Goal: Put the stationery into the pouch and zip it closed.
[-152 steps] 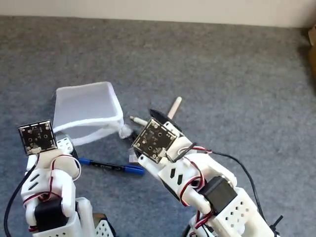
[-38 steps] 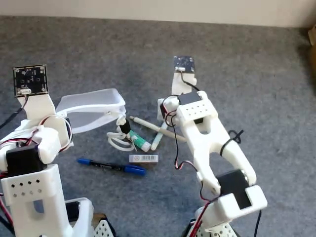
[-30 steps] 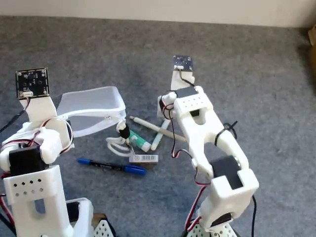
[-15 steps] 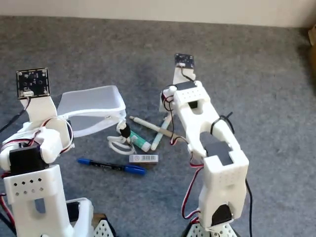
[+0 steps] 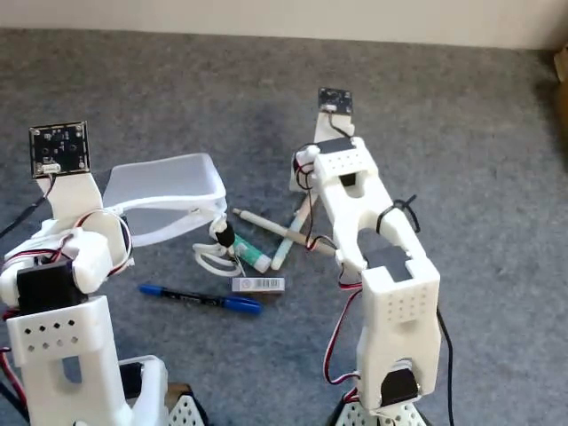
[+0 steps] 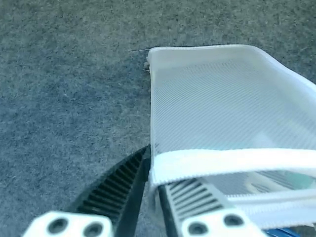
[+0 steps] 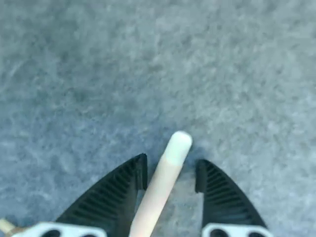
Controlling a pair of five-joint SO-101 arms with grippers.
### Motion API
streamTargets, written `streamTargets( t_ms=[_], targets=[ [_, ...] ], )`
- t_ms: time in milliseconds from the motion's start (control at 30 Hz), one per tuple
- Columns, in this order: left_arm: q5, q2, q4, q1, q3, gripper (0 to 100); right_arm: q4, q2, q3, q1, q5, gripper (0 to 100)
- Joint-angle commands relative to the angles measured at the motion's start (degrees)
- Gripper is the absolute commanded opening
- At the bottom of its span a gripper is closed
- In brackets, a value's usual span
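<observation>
My right claw (image 7: 170, 165) apart, straddling cream pen (image 7: 175, 143); off-centre squeeze could roll it loose. My left claw (image 6: 150, 165) clamped on mesh pouch (image 6: 222, 108) rim.

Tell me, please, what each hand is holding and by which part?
The left hand pinches the pouch by the white band at its open edge. The right hand holds nothing: it stands open around the end of the cream pen.

Pens (image 5: 266, 224) lie crossed right of the pouch (image 5: 164, 186), the marker (image 5: 200, 299) in front.
</observation>
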Motion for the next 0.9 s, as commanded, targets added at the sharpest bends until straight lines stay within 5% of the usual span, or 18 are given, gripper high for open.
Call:
streamTargets(
  t_ms=[0,467,867],
  targets=[
    [0.62,0.66,-1.32,1.36,-0.4,1,-0.57,1.98,-5.14,-0.04,-0.26,12.4],
    [0.62,0.66,-1.32,1.27,-0.22,1,4.44,2.33,-7.08,-0.31,-0.09,0.7],
    [0.62,0.66,-1.32,1.01,-0.22,1,12.88,2.33,-13.49,-0.22,0.0,0.4]
  ],
)
